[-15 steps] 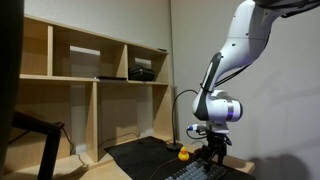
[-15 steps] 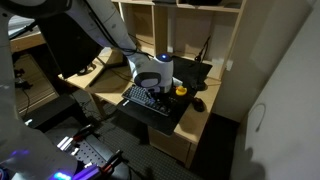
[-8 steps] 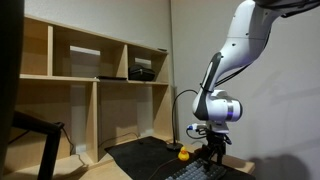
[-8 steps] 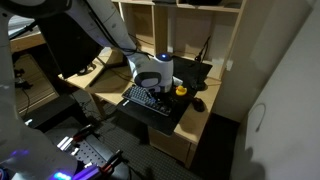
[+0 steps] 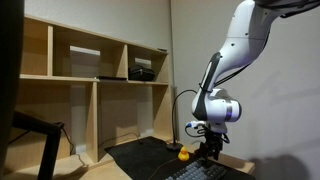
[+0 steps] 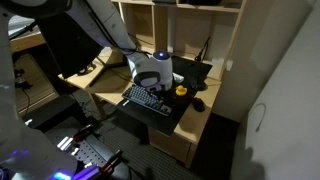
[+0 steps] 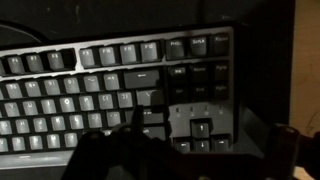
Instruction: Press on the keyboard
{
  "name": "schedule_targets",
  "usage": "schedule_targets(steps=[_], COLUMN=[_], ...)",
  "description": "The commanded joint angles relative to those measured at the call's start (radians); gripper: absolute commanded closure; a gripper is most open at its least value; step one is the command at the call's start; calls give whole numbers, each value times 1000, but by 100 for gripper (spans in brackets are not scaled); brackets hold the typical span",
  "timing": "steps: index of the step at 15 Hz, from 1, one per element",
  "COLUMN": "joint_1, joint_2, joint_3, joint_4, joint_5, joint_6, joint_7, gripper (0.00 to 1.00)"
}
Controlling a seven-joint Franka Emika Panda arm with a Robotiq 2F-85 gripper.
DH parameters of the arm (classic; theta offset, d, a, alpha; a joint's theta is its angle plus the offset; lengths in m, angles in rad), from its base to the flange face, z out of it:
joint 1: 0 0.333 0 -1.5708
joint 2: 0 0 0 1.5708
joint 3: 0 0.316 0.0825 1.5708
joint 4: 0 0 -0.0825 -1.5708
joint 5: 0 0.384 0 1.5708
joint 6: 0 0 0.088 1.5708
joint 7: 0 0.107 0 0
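Dim room; keyboard [image 7: 110,90] on a desk [image 6: 197,122] below wooden shelves [image 5: 90,70]; fingers [image 7: 115,155] are apart

Flat dark grey-black keyboard [image 6: 148,100] lies on the pale wooden desk [image 6: 196,122], in front of the open wooden shelf unit [image 5: 90,80]. Small yellow object [image 6: 181,91] sits just beside one end of the keyboard, on the shelf side. Flat black mat [image 5: 145,155] lies next to the yellow object. Robot's dark hand [image 5: 211,154] is directly above the keyboard; contact cannot be told.
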Motion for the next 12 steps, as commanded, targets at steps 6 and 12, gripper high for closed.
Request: schedule_targets(steps=[6, 12], joint_1=[-8, 5], joint_2=[-5, -1], joint_3=[18, 6], joint_4=[1, 1], joint_5=[84, 69], joint_6=[-44, -26], joint_7=[18, 23], gripper=[0, 0])
